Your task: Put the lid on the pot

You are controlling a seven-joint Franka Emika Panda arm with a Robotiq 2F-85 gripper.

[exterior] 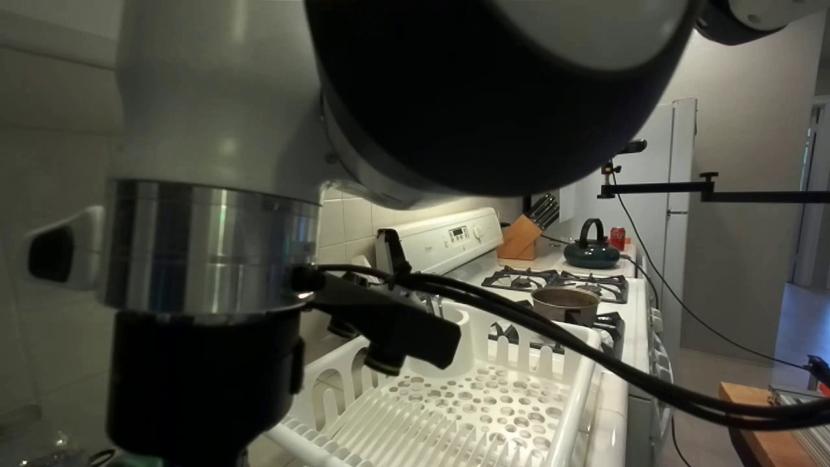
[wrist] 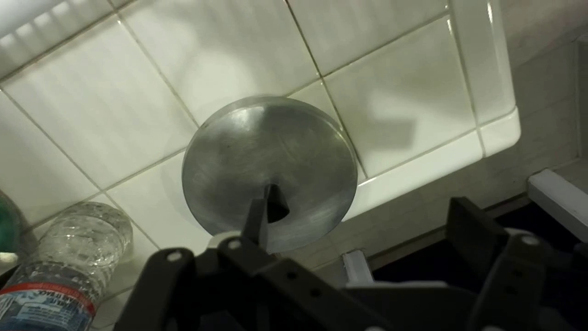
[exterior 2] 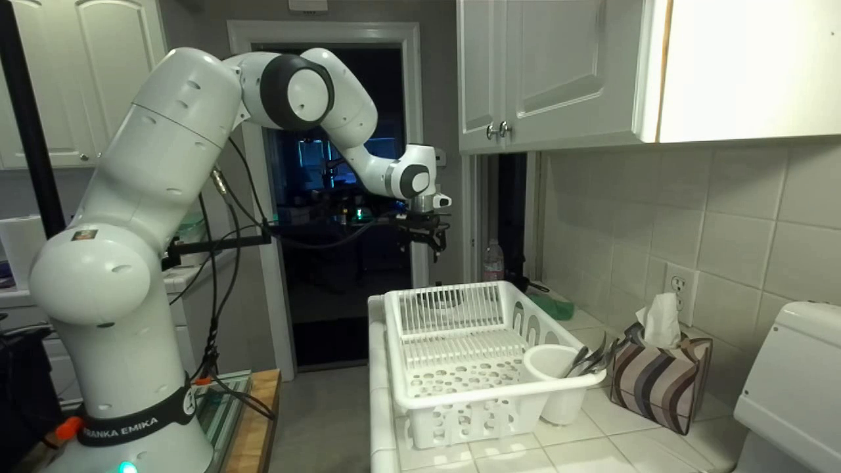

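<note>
Lid [wrist: 294, 142] of brushed silvery-grey metal fills the middle of the wrist view, its shallow dome and knob [wrist: 278, 207] facing the camera. Its outline is near-circular, about as wide toward 3 o'clock as toward 12. The dark, smooth knob flares, its long axis running from 12 to about 6 o'clock. Around the lid spreads a white counter [wrist: 105, 110] of glossy, square tiles; its glazed border slips out of sight at the lid's 4 o'clock rim. Whether the lid rests on the tiles or slightly above them cannot be told. The gripper [wrist: 360, 211] enters from 6 o'clock, jaws wide: one flat black finger [wrist: 255, 225] overlaps the knob's 9 o'clock side, touching or not unclear, and the other stands well apart toward 3 o'clock. A ribbed, clear plastic bottle [wrist: 69, 266] shows at 8 o'clock.

In an exterior view, the round, open-topped pot [exterior: 561, 305] stands mouth upward on the white stove [exterior: 441, 250], a stubby dark handle [exterior: 575, 316] at its 5 o'clock side. From it, a glossy dark-green kettle [exterior: 591, 254] sits at 1 o'clock and an orange-brown wooden knife block [exterior: 519, 240] at 11. The arm [exterior: 214, 97] hides much here, and the fingers are out of frame.

In an exterior view, the gripper hangs at 11 o'clock from a slatted white plastic dish rack [exterior 2: 486, 398], fingers toward 6 o'clock; its jaws are too small to read.
</note>
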